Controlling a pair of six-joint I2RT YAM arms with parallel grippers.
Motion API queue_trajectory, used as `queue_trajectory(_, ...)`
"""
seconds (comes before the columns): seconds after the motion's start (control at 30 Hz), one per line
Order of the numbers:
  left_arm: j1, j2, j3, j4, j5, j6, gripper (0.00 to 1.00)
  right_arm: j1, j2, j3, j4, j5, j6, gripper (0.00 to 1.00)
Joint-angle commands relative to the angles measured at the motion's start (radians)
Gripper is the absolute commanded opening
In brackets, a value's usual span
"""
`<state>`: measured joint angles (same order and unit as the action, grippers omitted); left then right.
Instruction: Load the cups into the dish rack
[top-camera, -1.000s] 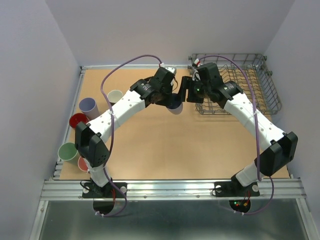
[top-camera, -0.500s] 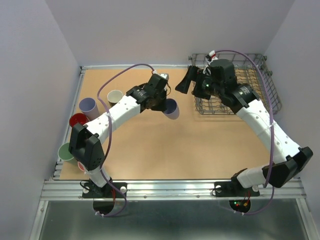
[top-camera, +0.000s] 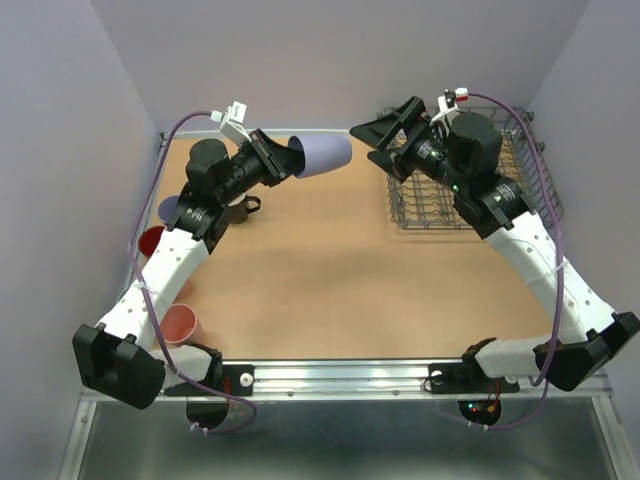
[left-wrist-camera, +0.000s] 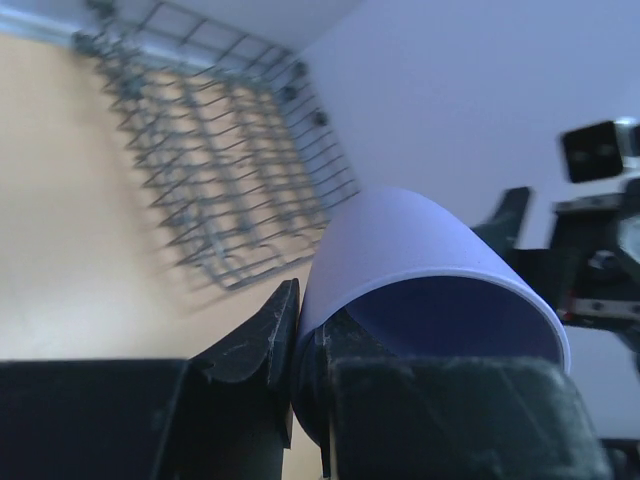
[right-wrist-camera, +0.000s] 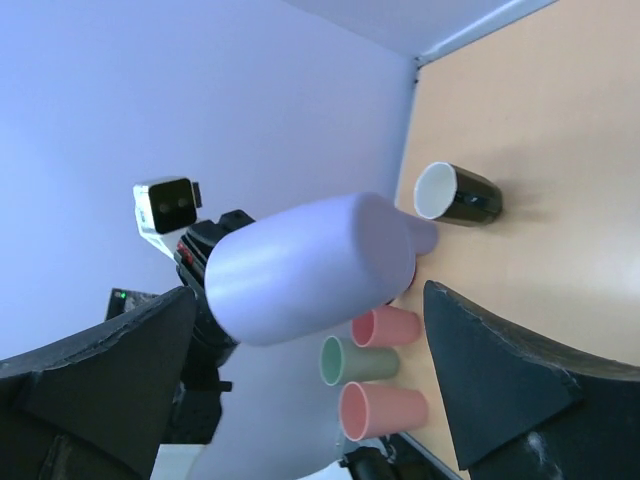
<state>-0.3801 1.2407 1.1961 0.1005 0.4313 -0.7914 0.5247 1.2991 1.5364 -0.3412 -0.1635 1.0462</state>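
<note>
Evidently a mid-air handover: one lavender cup held above the desk, not yet in the dish rack.
Over the desk (top-camera: 330, 290), left of the dish rack (top-camera: 535, 185), the lavender cup (top-camera: 322, 156) lies sideways in the air, its rim pinched by the left claw (top-camera: 283, 160), its base toward the right claw (top-camera: 385, 130), which is spread wide and clear of it. Next, I judge, the right claw must close round the base before the left one lets go.

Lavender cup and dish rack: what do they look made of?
Lavender cup: probably plastic, with a matte to satin finish. The colour is even, the highlight soft, and the rim looks thin in the left wrist view.
Dish rack: grey metal wire, thin rods crossing in a grid with upright tines. Whether it is bare or coated cannot be told.
</note>
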Motion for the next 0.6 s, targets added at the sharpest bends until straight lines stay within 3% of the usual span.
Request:
queue_trajectory(0.0,0.007,-0.029,-0.053,0.37,0.181,-0.181,0.0,-0.005,0.031,-0.036,0.166,-0.079,0.116,1.0)
queue_trajectory(0.17,0.007,-0.037,-0.047,0.37,0.17,-0.152,0.0,-0.005,0.037,-0.122,0.399,-0.151,0.271,1.0)
queue_trajectory(0.57,-0.002,-0.04,-0.069,0.427,0.063,-0.195,0.0,0.017,0.091,-0.127,0.649,-0.182,0.486,1.0)
